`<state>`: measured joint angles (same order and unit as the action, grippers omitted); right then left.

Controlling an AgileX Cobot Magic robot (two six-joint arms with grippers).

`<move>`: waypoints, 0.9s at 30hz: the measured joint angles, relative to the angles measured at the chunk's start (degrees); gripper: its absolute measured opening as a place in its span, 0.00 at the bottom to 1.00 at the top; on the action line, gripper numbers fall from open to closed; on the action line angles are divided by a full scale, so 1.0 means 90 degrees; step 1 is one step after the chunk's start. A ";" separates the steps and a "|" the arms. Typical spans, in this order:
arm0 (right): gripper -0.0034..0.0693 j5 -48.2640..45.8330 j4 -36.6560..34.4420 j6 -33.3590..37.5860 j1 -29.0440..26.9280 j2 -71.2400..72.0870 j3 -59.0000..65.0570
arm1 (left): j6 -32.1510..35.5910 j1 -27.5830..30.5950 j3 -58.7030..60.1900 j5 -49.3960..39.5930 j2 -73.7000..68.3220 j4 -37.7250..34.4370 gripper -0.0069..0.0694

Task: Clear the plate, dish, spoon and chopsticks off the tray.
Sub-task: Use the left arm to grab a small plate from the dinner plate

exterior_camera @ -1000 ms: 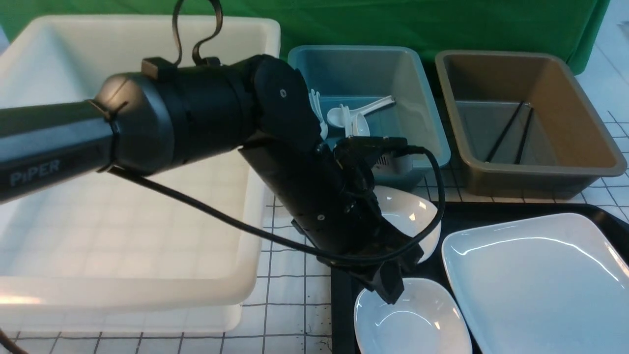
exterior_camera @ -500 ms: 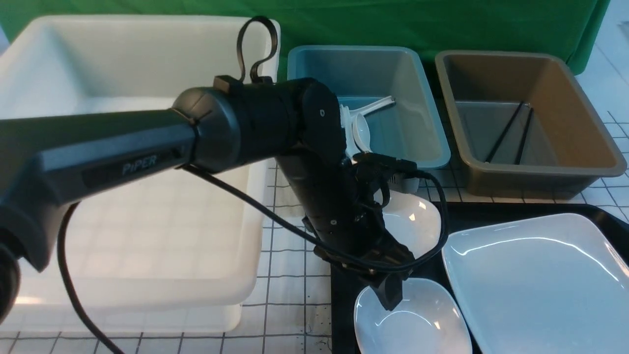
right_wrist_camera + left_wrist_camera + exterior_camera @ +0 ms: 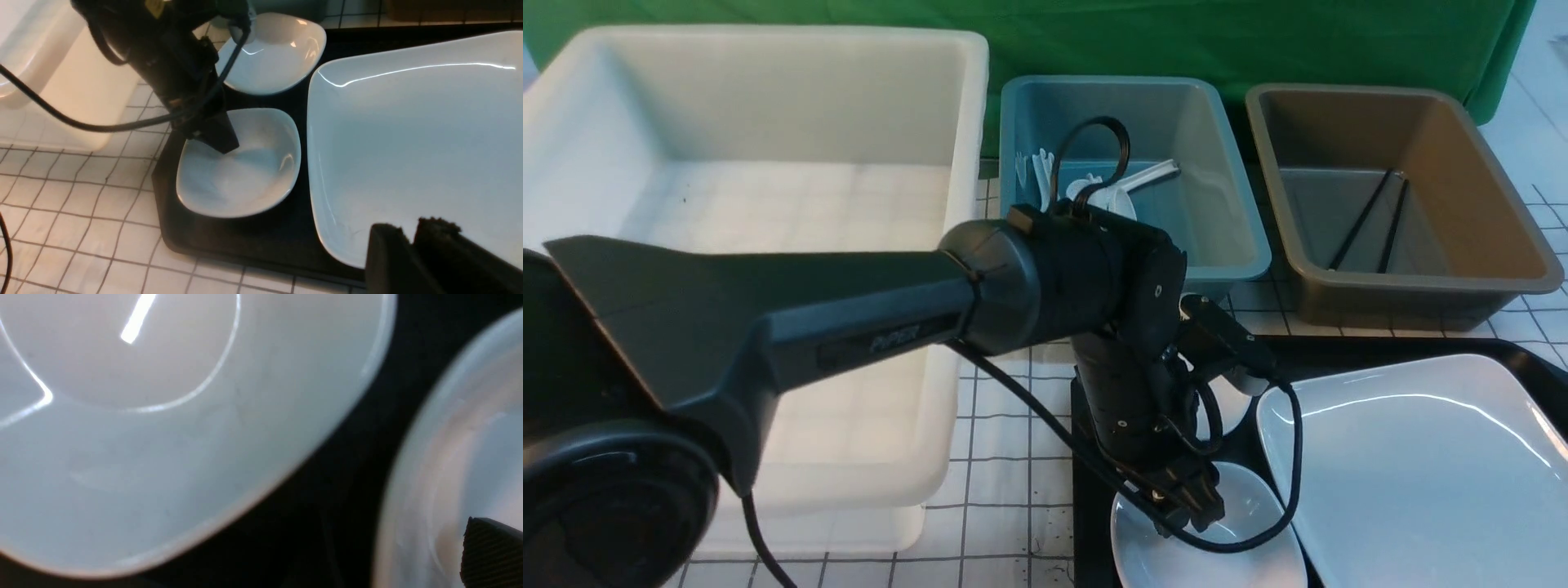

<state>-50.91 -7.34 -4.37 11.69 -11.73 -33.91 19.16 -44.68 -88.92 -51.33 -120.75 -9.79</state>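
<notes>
The black tray (image 3: 1090,490) holds the large white plate (image 3: 1413,465) on its right and two small white dishes on its left. The near dish (image 3: 1241,559) lies at the front, and the far dish (image 3: 1232,404) is mostly hidden behind my left arm. My left gripper (image 3: 1192,510) is open at the far-left rim of the near dish (image 3: 245,175), with one finger (image 3: 494,551) inside it. My right gripper (image 3: 410,230) is part open and empty above the plate's (image 3: 408,122) near edge. White spoons (image 3: 1094,189) lie in the blue tub. Black chopsticks (image 3: 1364,220) lie in the brown tub.
A large white tub (image 3: 752,245) stands at the left of the tray, with my left arm reaching across its front. The blue tub (image 3: 1225,212) and brown tub (image 3: 1494,204) stand behind the tray. The table has a white grid-pattern cover (image 3: 1013,457).
My left arm has swung forward and down. Its wrist has dropped low over the tray and its gripper has come down onto the near dish's rim.
</notes>
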 joint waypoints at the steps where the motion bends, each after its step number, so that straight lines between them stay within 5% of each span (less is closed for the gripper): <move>1: 0.25 -0.0014 0.0000 0.0000 0.0000 0.0000 0.0000 | 0.0000 -0.0006 0.0000 0.0134 -0.0074 0.0077 0.67; 15: 0.26 -0.0276 0.0000 0.0000 0.0000 0.0000 0.0000 | 0.0046 -0.0005 -0.0101 0.0267 -0.0210 -0.0268 0.66; 24: 0.28 -0.0518 0.0000 0.0000 0.0000 0.0000 0.0000 | 0.0368 0.0047 -0.0108 -0.0342 -0.0222 -0.0751 0.29; 27: 0.28 -0.0665 0.0000 0.0000 0.0000 0.0000 0.0000 | 0.0354 0.0069 -0.0108 -0.0418 -0.0200 -0.0836 0.26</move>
<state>-56.89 -7.34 -4.37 11.69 -11.73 -33.91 22.35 -44.06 -89.89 -55.10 -122.55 -17.32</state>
